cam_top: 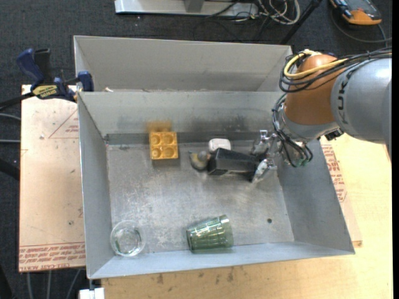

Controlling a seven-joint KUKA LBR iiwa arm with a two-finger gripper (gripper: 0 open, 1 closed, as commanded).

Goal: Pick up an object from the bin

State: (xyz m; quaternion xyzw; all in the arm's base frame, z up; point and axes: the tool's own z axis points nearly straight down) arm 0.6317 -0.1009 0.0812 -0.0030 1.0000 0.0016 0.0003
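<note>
You are looking at the gripper [264, 152] hanging low at the right of the grey metal bin [187, 67], its fingers [266, 167] spread and grasping nothing. A black oblong block [232, 162] is lying just beside them, crowded by a white cap [219, 145] and a small grey round piece [199, 161]. A yellow four-stud brick [163, 145], a green tumbler on its side [210, 234] and a clear glass dish [127, 238] are lying well apart.

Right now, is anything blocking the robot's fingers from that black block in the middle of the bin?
Nothing visible does. The open fingers sit right at the right end of the black block. The yellow brick and green glass lie well apart from both.
</note>
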